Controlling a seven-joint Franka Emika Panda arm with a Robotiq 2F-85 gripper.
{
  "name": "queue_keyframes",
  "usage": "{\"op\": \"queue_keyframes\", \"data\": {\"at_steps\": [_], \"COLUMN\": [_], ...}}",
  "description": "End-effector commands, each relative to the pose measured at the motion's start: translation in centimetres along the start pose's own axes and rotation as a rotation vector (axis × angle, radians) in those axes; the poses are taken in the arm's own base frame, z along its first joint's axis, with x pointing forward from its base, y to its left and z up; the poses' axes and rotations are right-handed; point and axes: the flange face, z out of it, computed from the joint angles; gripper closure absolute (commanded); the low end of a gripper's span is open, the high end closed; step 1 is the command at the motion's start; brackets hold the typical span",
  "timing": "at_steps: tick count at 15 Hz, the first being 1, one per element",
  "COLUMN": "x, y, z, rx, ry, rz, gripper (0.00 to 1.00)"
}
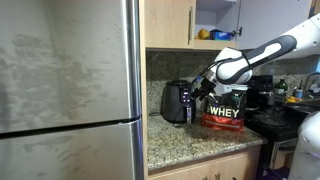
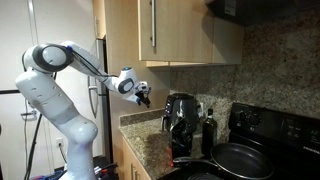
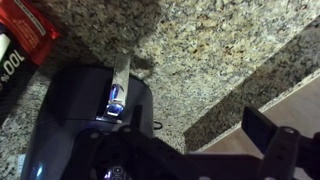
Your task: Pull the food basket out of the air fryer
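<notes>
One air fryer [image 1: 177, 102] stands on the granite bench [image 1: 200, 146] between the steel refrigerator [image 1: 70, 80] and a single black-and-red WHEY bag [image 1: 224, 110] just beside it, crowding the side where the gripper [image 1: 204, 88] hangs, close to the fryer's front. The food basket [image 1: 180, 113] sits fully in the fryer, its one short handle [image 3: 121, 82] sticking out over bare bench. The fingers [image 3: 268, 135] look spread: one stands well off to the side, its mate lost against the black fryer. Beyond the bag are one dark bottle [image 1: 255, 97] and the stove [image 1: 272, 122].
</notes>
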Motion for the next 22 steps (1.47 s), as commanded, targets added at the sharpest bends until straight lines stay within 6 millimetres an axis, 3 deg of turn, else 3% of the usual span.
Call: {"op": "queue_keyframes", "data": {"at_steps": [1, 4, 8, 12, 13, 18, 22], "x": [0.7, 1.8, 3.4, 2.8, 2.6, 2.5, 1.8], "y": [-0.3, -0.5, 1.1, 1.7, 1.7, 1.5, 3.6], "z": [0.8, 1.4, 4.1, 5.7, 4.9, 5.6, 4.1], "rx": [0.001, 0.004, -0.049, -0.098, -0.080, -0.093, -0.307], "ry": [0.001, 0.003, 0.080, 0.133, 0.117, 0.121, 0.122], "rz": [0.009, 0.015, 0.097, 0.256, 0.203, 0.253, 0.343], "gripper": [0.00, 0.00, 0.00, 0.00, 0.00, 0.00, 0.00]}}
